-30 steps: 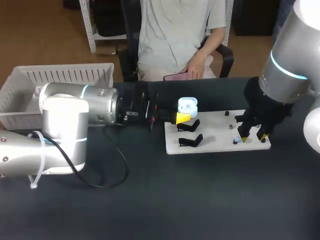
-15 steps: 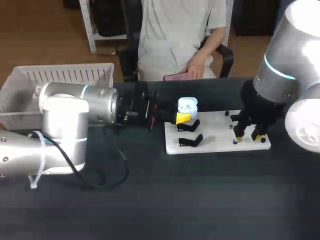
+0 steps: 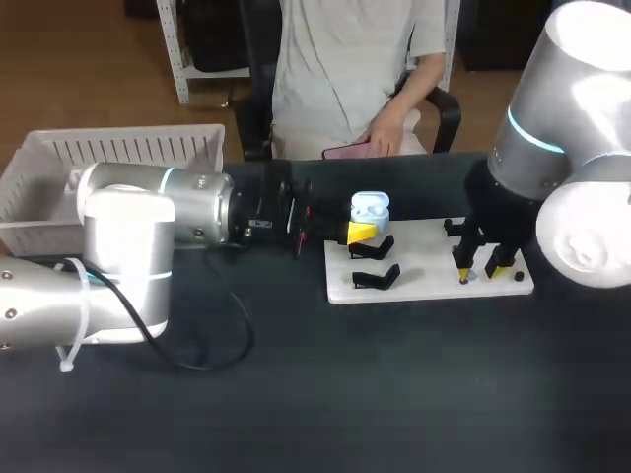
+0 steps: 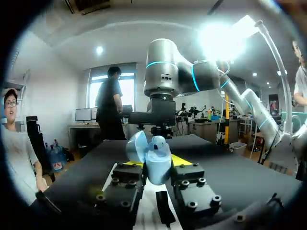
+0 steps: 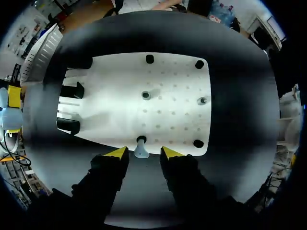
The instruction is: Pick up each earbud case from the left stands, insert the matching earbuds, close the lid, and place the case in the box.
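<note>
At the white board (image 3: 424,258), our left gripper (image 4: 153,168) clamps the open case (image 4: 149,154); our right gripper (image 5: 140,155), slightly parted, straddles an earbud (image 5: 141,149).

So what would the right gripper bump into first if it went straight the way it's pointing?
Probably the little earbud between the right gripper's open fingers, then the white board under it, though depth is unclear.
</note>
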`<state>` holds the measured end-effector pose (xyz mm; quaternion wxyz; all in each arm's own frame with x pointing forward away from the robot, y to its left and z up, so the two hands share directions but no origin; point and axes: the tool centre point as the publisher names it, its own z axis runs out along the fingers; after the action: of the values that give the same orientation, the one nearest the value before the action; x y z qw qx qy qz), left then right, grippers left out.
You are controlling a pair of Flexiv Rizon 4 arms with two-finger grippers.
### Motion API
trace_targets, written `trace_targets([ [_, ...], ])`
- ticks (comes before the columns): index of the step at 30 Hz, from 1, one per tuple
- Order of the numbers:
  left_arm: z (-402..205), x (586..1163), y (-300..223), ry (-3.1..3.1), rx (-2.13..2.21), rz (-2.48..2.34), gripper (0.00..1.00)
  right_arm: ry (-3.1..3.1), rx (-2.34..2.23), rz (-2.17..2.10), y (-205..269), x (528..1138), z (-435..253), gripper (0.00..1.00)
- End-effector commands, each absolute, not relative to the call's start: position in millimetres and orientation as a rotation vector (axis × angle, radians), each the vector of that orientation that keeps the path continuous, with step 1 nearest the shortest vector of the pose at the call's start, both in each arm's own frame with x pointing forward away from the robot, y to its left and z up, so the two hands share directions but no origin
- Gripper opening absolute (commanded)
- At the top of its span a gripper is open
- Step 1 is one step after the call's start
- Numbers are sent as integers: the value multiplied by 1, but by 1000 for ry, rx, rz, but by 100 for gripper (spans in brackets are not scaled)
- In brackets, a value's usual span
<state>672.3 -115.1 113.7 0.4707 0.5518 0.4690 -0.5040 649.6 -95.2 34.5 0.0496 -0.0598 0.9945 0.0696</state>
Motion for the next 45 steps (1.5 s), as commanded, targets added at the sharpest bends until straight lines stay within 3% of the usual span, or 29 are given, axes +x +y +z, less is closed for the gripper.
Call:
trace_targets([
  [1, 113, 671, -116, 1149, 1349, -1229, 0, 3033, -170, 211, -95, 652, 33, 38],
  [21, 113, 671, -116, 1149, 1349, -1229, 0, 3056, -142, 221, -89, 658, 29, 25],
  [45, 113, 671, -116, 1149, 1349, -1229, 0, 3070, -78, 217, -92, 650, 29, 28],
])
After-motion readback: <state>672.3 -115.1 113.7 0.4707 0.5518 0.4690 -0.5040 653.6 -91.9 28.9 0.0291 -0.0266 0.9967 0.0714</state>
